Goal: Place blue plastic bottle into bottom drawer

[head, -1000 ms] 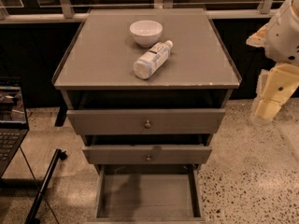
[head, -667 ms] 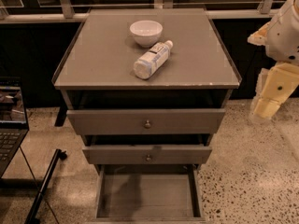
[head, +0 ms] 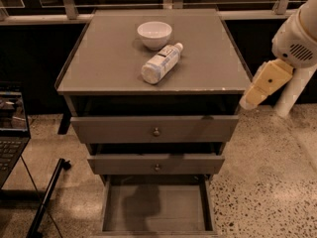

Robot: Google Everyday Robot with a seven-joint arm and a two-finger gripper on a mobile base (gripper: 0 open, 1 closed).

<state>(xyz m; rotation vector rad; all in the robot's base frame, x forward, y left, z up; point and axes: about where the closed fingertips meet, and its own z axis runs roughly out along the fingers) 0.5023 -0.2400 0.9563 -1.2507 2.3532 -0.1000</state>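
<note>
One small shift: your gripper has drifted left and now hangs just off the right front corner of the cabinet top. You cannot tell whether it is apart or together, but it holds no bottle, so the approach has probably only begun. The blue plastic bottle lies on its side mid-top, cap toward the white bowl just behind it. The bottom drawer stands pulled out near you. Mind the bowl, and the upper drawers, both ajar above the tray.
</note>
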